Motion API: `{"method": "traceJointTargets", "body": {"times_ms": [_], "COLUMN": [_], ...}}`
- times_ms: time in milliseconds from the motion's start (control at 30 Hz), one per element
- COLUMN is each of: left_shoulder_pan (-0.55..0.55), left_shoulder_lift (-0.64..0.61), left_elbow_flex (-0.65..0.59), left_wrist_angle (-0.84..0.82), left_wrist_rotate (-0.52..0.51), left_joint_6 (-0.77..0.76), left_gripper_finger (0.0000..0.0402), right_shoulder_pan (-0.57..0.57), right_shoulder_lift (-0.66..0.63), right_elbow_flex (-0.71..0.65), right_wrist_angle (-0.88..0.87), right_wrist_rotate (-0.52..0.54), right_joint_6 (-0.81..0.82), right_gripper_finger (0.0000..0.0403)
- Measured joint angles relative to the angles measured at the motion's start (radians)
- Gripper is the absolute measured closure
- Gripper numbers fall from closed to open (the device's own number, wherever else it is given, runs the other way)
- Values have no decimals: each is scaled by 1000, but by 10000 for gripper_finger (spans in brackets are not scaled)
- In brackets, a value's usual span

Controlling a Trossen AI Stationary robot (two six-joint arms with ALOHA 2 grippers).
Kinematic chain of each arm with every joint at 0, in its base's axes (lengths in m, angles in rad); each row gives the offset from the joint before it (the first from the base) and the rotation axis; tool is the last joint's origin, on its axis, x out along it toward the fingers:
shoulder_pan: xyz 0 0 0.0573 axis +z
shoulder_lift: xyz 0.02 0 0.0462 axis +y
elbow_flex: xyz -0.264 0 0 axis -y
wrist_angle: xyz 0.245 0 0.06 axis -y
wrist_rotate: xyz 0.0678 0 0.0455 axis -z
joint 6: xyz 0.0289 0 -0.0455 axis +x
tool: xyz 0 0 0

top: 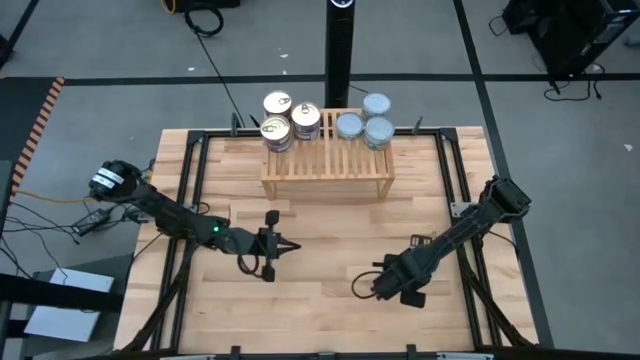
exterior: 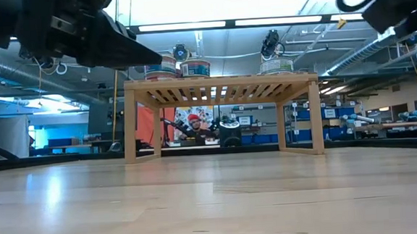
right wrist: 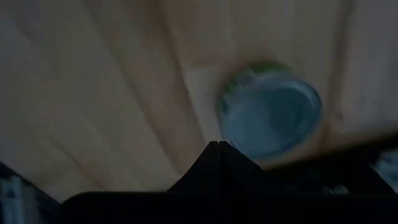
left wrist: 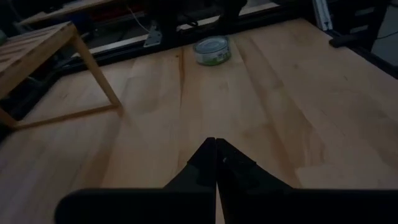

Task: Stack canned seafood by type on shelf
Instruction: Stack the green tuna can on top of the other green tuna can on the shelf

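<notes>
The shelf [top: 327,165] stands at the table's far middle. Gold-lidded tins [top: 290,120] sit on the left part of its slatted top, blue-silver ones [top: 366,120] on the right part. One blue-silver tin [left wrist: 212,50] rests flat on the tabletop. In the high view my right arm covers it. My right gripper [right wrist: 219,144] is shut and points down just beside and above this tin [right wrist: 270,115]. My left gripper [left wrist: 215,142] is shut and hovers over the table's middle left [top: 293,246], pointing toward the right edge and the loose tin.
Black frame rails [top: 190,180] run along the table's left, right and far sides. A black post [top: 342,50] rises behind the shelf. Bare wood lies between the two grippers and in front of the shelf. A person [exterior: 194,125] sits in the room beyond.
</notes>
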Motion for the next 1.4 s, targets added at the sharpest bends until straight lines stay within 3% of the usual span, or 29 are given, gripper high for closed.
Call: {"method": "traceJointTargets", "body": {"times_ms": [233,600,833,1033,1167,1400], "left_shoulder_pan": [24,27,37,37,44,64], "left_shoulder_lift": [0,0,0,0,0,0], "left_elbow_flex": [0,0,0,0,0,0], "left_wrist_angle": [-1,-1,-1,-1,-1,-1], "left_wrist_rotate": [4,20,20,20,14,1], "left_joint_6": [24,25,23,23,9,-34], "left_gripper_finger": [397,397,397,397,397,397], "right_shoulder_pan": [28,30,83,184,236,251], "right_shoulder_lift": [0,-67,-291,-478,-505,-440], "right_elbow_flex": [0,-39,-194,-355,-464,-540], "right_wrist_angle": [-131,-22,62,185,277,336], "right_wrist_rotate": [29,114,190,237,231,231], "right_joint_6": [14,-124,48,309,402,378], "right_gripper_finger": [392,398,400,389,380,397]}}
